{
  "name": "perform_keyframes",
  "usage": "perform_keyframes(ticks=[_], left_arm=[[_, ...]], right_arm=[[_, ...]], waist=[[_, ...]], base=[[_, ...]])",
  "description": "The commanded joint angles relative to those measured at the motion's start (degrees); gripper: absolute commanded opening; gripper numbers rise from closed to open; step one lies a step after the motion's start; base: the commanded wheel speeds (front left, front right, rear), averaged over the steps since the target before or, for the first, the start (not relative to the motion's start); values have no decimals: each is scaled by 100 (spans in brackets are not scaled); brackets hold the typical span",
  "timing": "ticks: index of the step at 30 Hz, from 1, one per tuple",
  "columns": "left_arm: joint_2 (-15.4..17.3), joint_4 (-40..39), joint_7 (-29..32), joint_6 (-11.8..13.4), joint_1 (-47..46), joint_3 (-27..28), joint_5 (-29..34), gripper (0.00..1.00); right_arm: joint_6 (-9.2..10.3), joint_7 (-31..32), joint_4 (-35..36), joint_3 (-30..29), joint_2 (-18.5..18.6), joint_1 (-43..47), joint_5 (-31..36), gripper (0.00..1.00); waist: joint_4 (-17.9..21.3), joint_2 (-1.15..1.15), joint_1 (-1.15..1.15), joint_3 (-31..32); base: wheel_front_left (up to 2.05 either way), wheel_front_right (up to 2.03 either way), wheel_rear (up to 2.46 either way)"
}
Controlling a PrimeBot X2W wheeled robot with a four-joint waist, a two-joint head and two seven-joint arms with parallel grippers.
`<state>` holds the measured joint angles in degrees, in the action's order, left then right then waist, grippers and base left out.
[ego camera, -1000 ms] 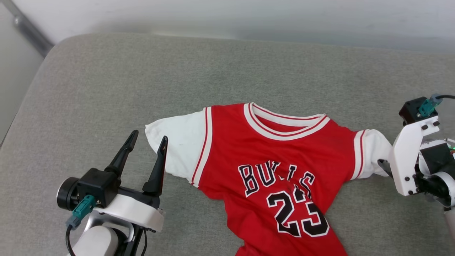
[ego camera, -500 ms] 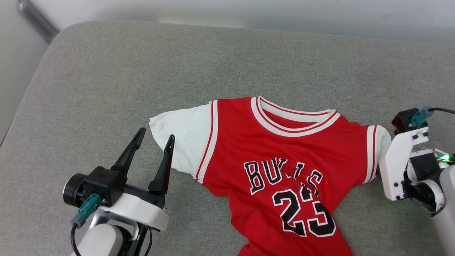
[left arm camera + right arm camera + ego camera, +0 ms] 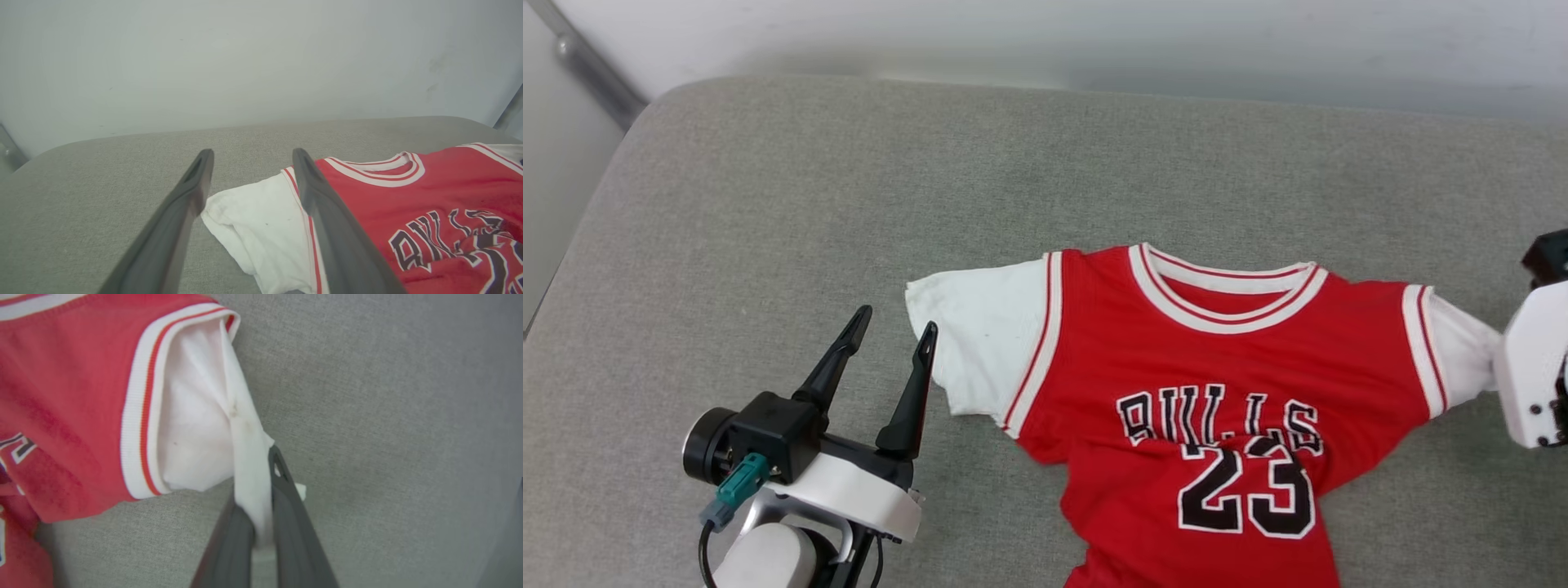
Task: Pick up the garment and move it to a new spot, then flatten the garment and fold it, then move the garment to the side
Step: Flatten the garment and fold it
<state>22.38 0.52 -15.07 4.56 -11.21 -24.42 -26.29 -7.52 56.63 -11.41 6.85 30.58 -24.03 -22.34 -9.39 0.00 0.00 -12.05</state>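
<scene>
Clamping one sleeve, the right jaws hold the garment (image 3: pixel 65 384).

L gripper (image 3: pixel 895 320) fingers spread wide, angled fwd; R gripper (image 3: pixel 256 486) fingers pinched on the garment (image 3: pixel 61 375) sleeve.
</scene>
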Motion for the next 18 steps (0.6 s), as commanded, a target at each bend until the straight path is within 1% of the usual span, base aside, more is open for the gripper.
perform_keyframes(ticks=[1,2,3,4,7,10,14,18], left_arm=[[-16,-20,-14,17,-51,11,26,100],[-12,-23,-14,16,-57,11,25,100],[-15,-24,-14,8,-69,10,22,100],[-15,-17,-14,1,-75,9,19,100],[-32,15,-14,-10,-97,-12,17,100],[-18,22,-14,18,-111,5,3,100],[25,23,-2,45,-66,46,-48,100],[81,-17,7,79,-9,87,-62,100]], right_arm=[[6,44,-25,-112,-23,-71,39,0],[6,51,-89,-240,-70,-110,112,0],[6,-26,-142,-305,-85,-155,229,62],[6,-72,-249,-388,-109,-192,344,100],[5,-274,-533,-408,-120,-218,731,100],[5,-618,-694,-493,-259,-313,967,100],[6,-1091,-696,-561,-445,-385,1068,100],[5,-1449,-498,-734,-705,-383,941,100]], waist=[[-41,0,0,-30],[-64,0,0,-48],[-89,0,0,-64],[-113,0,0,-72],[-179,0,0,-62],[-179,0,0,-26],[-104,0,0,74],[35,0,0,163]], base=[[0,0,0],[0,0,0],[0,0,0],[0,0,0],[0,0,0],[0,0,0],[0,0,0],[0,0,0]])
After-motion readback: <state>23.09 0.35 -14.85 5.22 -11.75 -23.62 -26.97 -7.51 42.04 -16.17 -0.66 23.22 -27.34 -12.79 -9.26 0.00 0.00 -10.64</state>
